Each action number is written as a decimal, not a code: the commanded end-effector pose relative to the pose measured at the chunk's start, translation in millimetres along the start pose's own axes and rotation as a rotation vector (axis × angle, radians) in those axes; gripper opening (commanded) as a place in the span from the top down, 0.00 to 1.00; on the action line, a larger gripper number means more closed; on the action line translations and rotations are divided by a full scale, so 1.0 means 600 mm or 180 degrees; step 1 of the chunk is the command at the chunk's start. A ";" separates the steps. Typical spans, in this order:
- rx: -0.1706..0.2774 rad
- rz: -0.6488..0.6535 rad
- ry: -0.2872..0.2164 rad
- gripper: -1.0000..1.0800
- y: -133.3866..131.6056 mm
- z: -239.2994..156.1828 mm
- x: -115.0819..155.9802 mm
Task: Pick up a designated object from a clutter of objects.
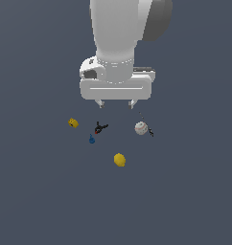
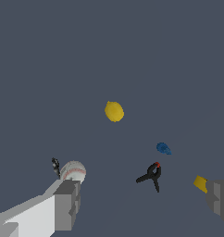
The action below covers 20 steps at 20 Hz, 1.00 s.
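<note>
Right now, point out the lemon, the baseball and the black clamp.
lemon (image 1: 120, 160), exterior view, middle of its body.
baseball (image 1: 141, 128), exterior view, centre of its face.
black clamp (image 2: 152, 176), wrist view, where its handles meet.

two yellow pieces (image 1: 119, 160), one black-and-red clamp (image 1: 100, 128), one blue item (image 1: 92, 139), one grey-white ball (image 1: 141, 128), one dark bit (image 1: 150, 132)

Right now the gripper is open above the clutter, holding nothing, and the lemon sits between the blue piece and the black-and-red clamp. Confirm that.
Not quite. The gripper is open and empty, but the lemon lies alone, apart from the blue piece and black-and-red clamp. The exterior view shows it.
</note>
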<state>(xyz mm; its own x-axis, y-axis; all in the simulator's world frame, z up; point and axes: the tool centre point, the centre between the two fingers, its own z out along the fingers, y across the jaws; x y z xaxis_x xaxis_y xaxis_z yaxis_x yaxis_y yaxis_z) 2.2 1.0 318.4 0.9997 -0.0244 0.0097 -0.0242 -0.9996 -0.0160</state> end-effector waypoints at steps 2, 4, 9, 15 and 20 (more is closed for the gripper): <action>0.0001 0.0001 0.0002 0.04 0.000 0.000 0.000; 0.0007 0.0009 0.0018 0.04 0.005 -0.003 0.001; 0.0038 0.0035 0.0094 0.04 0.024 -0.018 0.003; 0.0039 0.0037 0.0097 0.04 0.025 -0.018 0.003; 0.0033 0.0085 0.0089 0.04 0.023 0.004 0.015</action>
<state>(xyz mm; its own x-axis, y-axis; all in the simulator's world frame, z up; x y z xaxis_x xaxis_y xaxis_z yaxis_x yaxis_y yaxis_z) 8.7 -13.3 321.0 0.9982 -0.0465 0.0389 -0.0454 -0.9986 -0.0275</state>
